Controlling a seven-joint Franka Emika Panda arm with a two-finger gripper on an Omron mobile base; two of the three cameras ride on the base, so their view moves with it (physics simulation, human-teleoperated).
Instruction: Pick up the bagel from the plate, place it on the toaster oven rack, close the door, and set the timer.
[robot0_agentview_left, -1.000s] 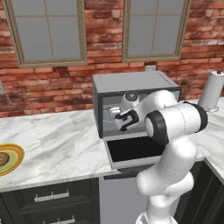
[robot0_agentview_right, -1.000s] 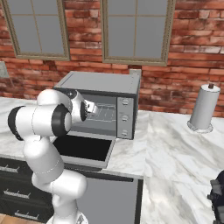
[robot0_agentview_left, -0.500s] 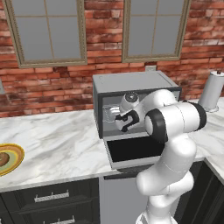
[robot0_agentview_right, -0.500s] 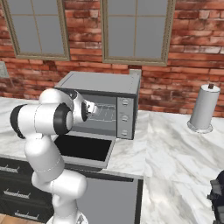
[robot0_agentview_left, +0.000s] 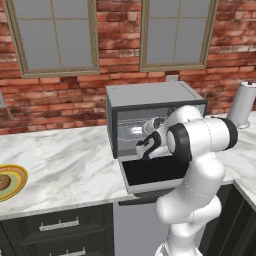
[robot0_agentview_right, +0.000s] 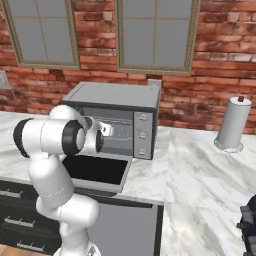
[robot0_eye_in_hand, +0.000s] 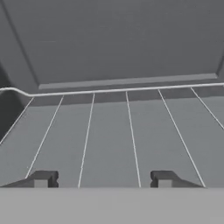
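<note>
Change: gripper (robot0_eye_in_hand: 100, 179) has moved lower and levelled out at the oven mouth.
Claw: fingers apart, nothing between them, above the toaster oven rack (robot0_eye_in_hand: 131, 131).
Door (robot0_agentview_left: 150, 172): dropped open, flat.
Bagel (robot0_agentview_left: 2, 182): on the plate (robot0_agentview_left: 15, 187), far left of counter.

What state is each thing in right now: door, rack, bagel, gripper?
door: open, folded down flat.
rack: bare, nothing on it.
bagel: on the plate, far left on the counter.
gripper: open, empty, at the oven mouth over the rack.
</note>
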